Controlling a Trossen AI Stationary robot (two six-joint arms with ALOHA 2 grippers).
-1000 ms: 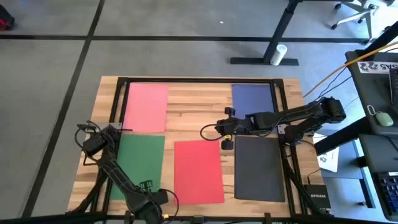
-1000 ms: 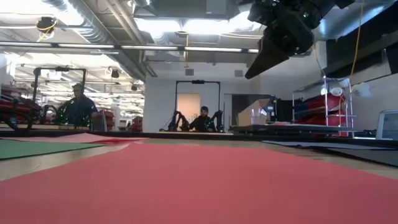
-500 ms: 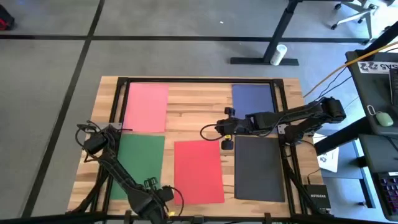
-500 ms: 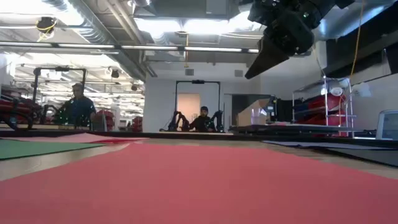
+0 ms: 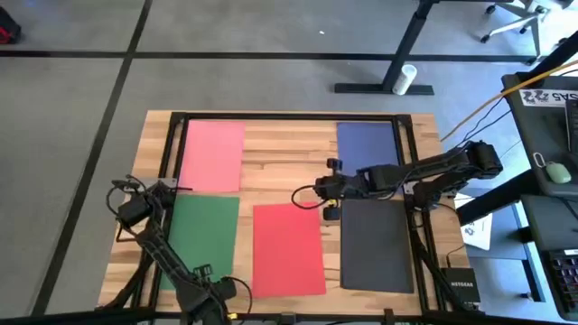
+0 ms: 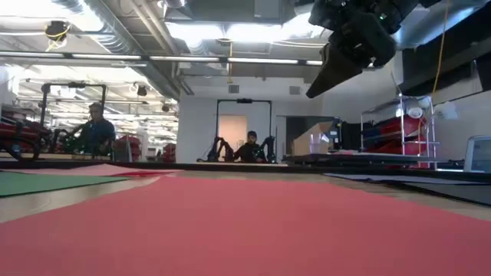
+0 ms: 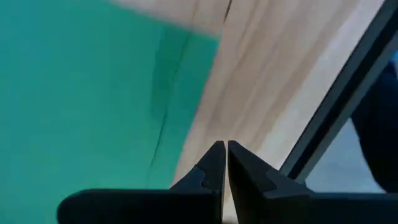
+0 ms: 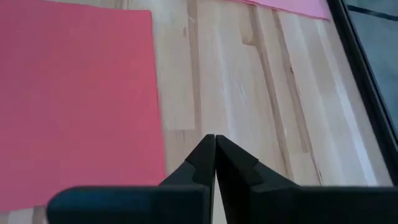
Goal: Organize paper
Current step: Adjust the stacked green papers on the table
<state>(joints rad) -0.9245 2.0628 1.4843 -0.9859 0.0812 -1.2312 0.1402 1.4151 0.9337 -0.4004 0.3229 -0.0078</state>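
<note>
five thin matte paper sheets lie flat and apart on the wooden table (image 5: 280, 167), pink (image 5: 213, 155), navy (image 5: 368, 143), green (image 5: 200, 236), red (image 5: 287, 248) and dark grey (image 5: 377, 244), while the right gripper (image 5: 327, 190) hangs between red and grey, fingers pressed together, like the left gripper (image 7: 224, 155) beside the green sheet.

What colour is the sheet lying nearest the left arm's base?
Green; the green sheet shows best in the high view.

left gripper (image 5: 206, 291) drawn back toward near edge, right gripper (image 5: 327, 188) edged sideways
</note>
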